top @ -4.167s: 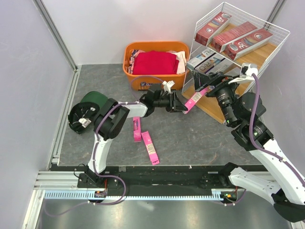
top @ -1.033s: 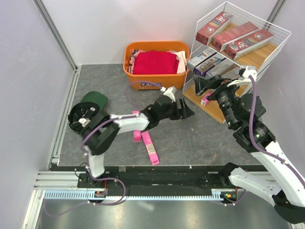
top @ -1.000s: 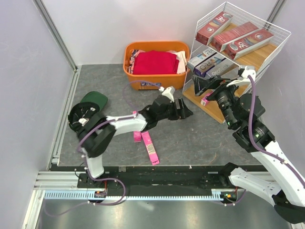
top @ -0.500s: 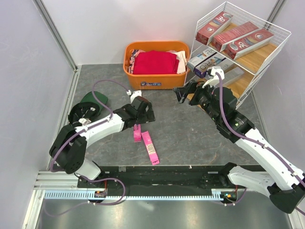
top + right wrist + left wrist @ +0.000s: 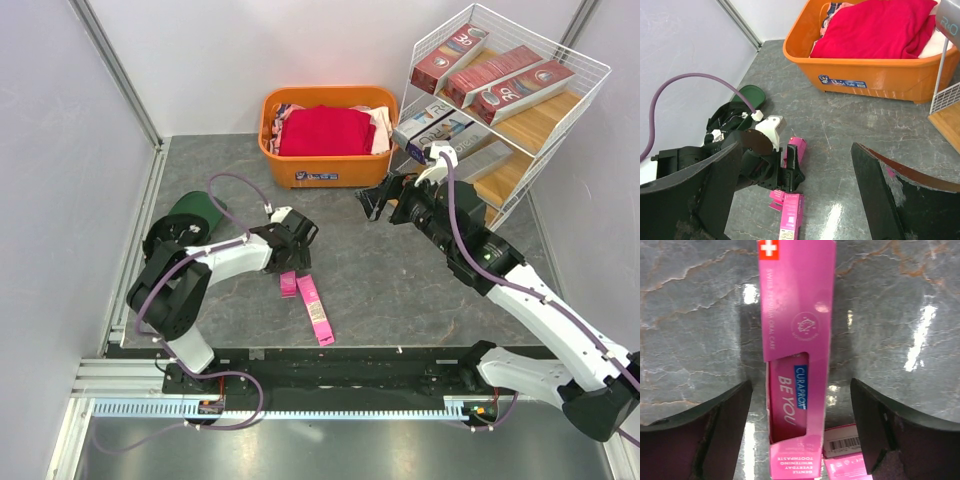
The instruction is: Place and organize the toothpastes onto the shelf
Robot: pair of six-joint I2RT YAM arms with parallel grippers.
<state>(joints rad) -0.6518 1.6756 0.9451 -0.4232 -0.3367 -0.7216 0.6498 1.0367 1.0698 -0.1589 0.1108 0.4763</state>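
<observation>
Right gripper (image 5: pixel 797 147) has backed off the 2 o'clock shelf (image 5: pixel 548 112), fingers wide apart, empty. Left gripper (image 5: pixel 800 390) now straddles the pink Curaprox box (image 5: pixel 795 315), fingers apart, so probably the next pickup.

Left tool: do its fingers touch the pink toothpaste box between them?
Apart. The left wrist view shows bare grey floor on both sides of the pink toothpaste box, between it and each finger of the left tool.
</observation>
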